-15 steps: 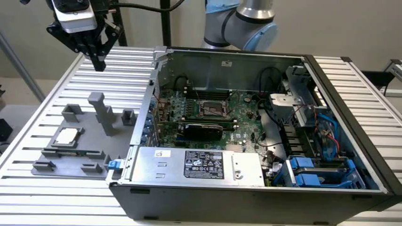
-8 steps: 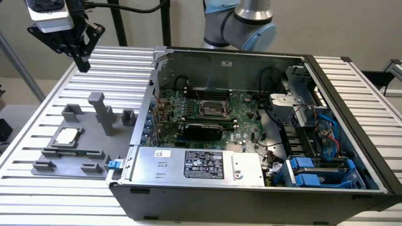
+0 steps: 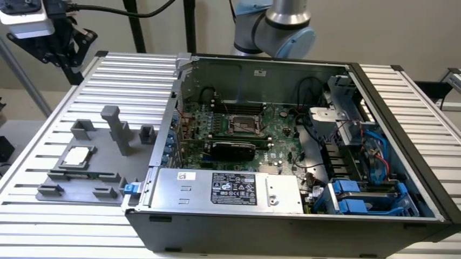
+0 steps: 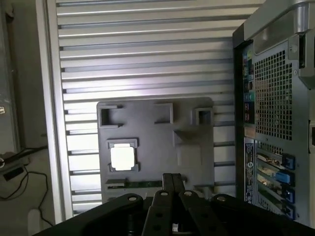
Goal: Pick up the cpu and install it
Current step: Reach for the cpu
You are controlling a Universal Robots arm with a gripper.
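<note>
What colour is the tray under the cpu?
Dark grey tray; the cpu looks pale silver. Shows best in the exterior view.

Soft even light; cpu [image 4: 122, 157] glares white in dimmer wrist view.

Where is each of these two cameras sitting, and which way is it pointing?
Exterior view: off the arm, raised, looking down into the open computer case; the arm and its fingers show along the far edge.
Wrist view: on the wrist, looking down past the shut fingers onto the grey tray.
Shared: the cpu in that tray, the case, the slatted table.
</note>
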